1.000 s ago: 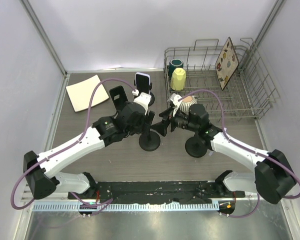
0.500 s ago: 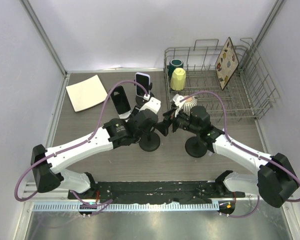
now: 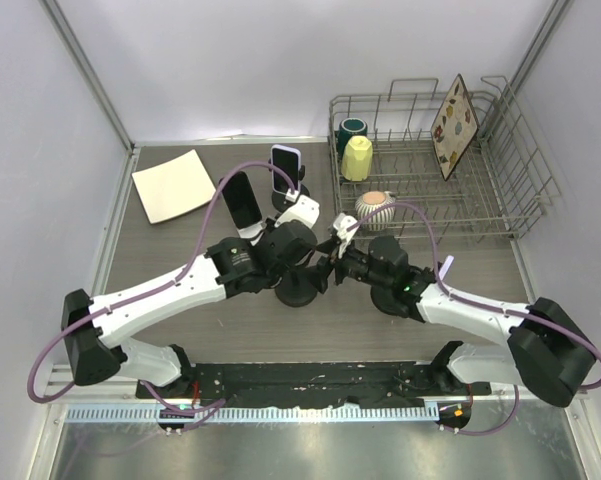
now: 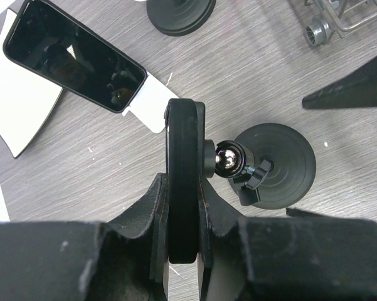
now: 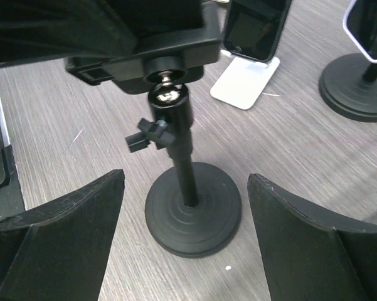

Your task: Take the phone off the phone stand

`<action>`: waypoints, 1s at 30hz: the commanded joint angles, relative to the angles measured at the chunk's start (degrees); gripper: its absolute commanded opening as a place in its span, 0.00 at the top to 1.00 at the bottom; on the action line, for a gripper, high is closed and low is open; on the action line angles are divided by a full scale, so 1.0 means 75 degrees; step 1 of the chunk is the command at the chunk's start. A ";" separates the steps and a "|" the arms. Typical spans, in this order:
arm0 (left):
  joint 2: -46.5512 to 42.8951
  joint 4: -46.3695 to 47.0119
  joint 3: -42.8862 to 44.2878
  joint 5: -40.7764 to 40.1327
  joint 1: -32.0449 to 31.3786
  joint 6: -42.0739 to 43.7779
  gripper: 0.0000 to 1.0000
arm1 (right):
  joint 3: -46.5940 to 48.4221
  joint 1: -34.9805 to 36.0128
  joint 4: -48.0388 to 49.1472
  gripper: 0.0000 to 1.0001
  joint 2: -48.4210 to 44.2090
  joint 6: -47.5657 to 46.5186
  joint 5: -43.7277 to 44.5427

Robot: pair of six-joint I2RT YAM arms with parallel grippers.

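Your left claw [image 4: 183,213] is clenching the dark, edge-on phone [image 4: 183,144], which is sitting atop the ball-head phone stand [image 5: 193,216] mid-tabletop [image 3: 145,252]. Your right claw [image 5: 185,185] is gaping wide, flanking the stand's pole without touching.

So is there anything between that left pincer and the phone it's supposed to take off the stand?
Nothing visible. The left pincer is shut on the phone, edge-on atop the black stand. The open right pincer faces the stand's pole lower down, not touching the phone.
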 commanded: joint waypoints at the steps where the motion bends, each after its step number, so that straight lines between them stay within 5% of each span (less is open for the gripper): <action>1: -0.0543 0.0168 0.0214 -0.0104 -0.0033 -0.0241 1.00 | -0.0114 0.0607 0.1423 0.15 0.0252 -0.0327 0.0719; 19: -0.1411 0.0543 -0.0431 0.0166 -0.0033 -0.0241 1.00 | 0.0061 0.1441 0.2550 0.20 0.2138 -0.0409 0.1364; 30: -0.1716 0.0320 -0.0349 -0.0442 -0.0033 0.0309 1.00 | 0.0471 0.1558 0.4797 0.40 0.4012 -0.0234 0.1471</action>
